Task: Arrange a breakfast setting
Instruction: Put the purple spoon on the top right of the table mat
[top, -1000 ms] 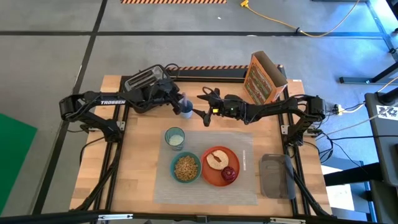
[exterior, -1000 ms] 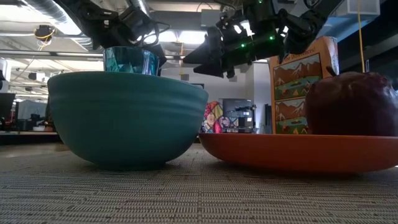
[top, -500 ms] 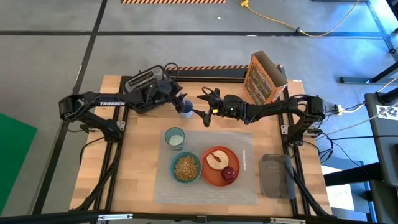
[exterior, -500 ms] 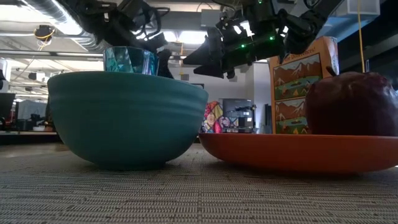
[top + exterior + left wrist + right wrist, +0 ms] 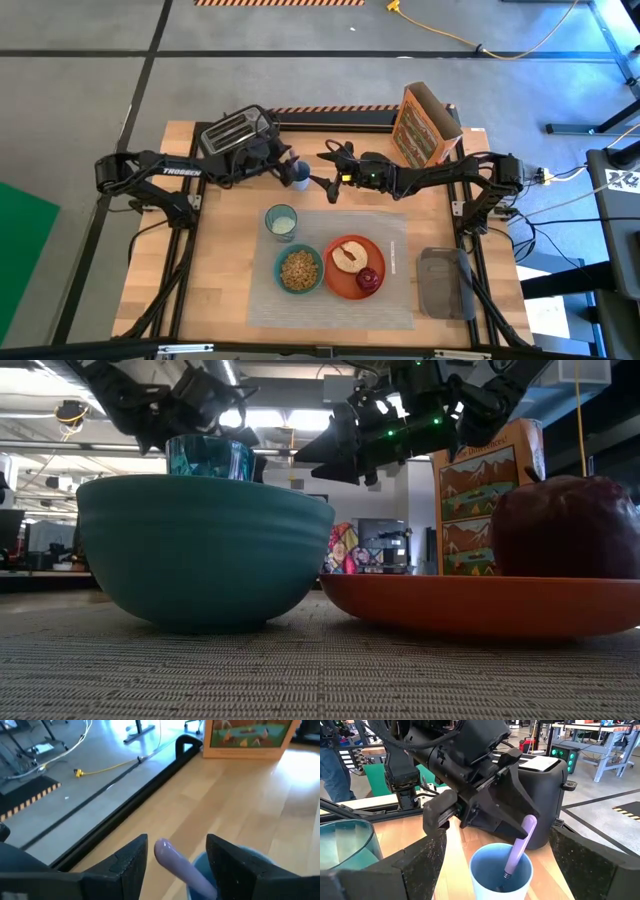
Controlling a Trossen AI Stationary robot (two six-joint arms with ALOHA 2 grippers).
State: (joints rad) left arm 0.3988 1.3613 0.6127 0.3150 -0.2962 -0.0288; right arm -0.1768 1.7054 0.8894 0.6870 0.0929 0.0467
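I could read "TROSSEN" in white on the left arm [image 5: 165, 170]; the print on the cereal box [image 5: 425, 125] at the back of the table [image 5: 215, 290] was too small to make out. My left gripper [image 5: 175, 862] hovered at the blue cup [image 5: 501, 872] in front of the toaster [image 5: 228, 128], its fingers [image 5: 131, 862] spread on either side of the lilac spoon handle [image 5: 177, 865] without touching it; the handle leaned out of the cup. My right gripper [image 5: 322, 170] sat just across the cup, its jaws wide apart and holding nothing. Nearer to me, the grey placemat [image 5: 400, 300] carried the teal bowl [image 5: 299, 269] of cereal, the orange-red plate [image 5: 340, 282] with the toast slice [image 5: 349, 256] and dark-red apple [image 5: 369, 279], and the greenish glass [image 5: 281, 222] at its far left corner.
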